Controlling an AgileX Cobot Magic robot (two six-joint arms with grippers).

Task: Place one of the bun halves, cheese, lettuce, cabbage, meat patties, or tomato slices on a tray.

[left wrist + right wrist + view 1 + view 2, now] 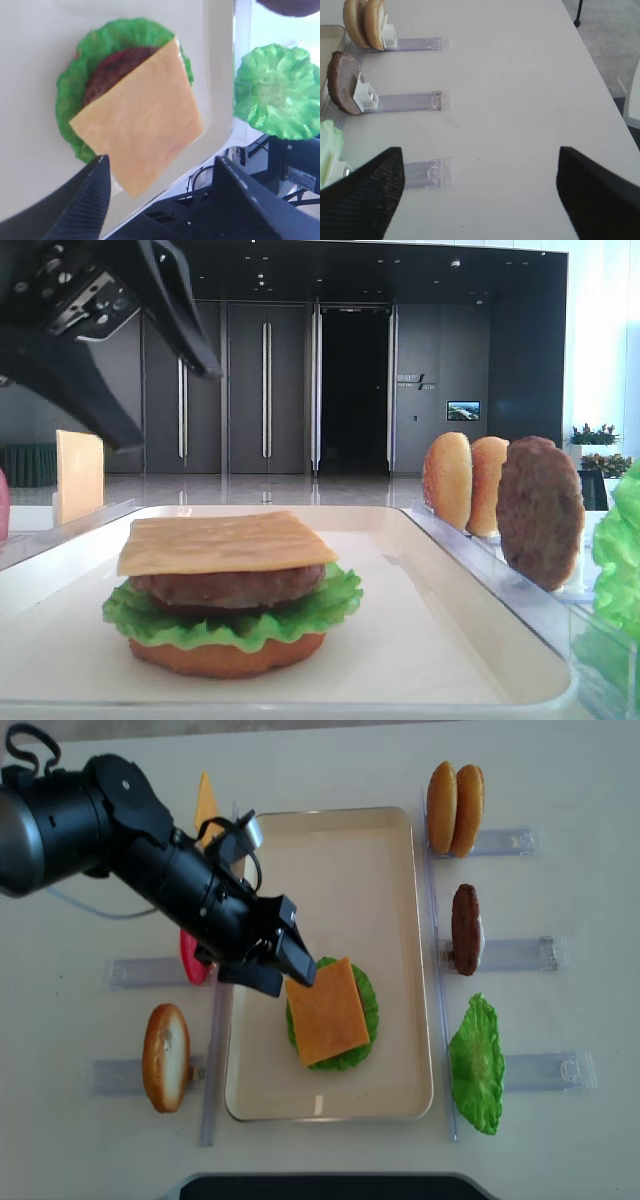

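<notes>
On the cream-white tray (340,860) stands a stack: a bun half (225,657) at the bottom, then lettuce (235,620), a meat patty (230,587) and a square yellow cheese slice (327,1010) on top. The cheese lies flat and slightly askew, and nothing grips it. My left gripper (288,978) hangs open above the stack's left side, just off the cheese's corner. In the left wrist view its jaws (160,200) frame that corner of the cheese (142,117) without touching it. My right gripper (480,200) is open and empty over the bare table, right of the holders.
Clear holders right of the tray carry two bun halves (455,808), a meat patty (465,928) and a lettuce leaf (476,1065). On the left stand a cheese slice (205,805), a red tomato slice (190,965) and a bun half (166,1057).
</notes>
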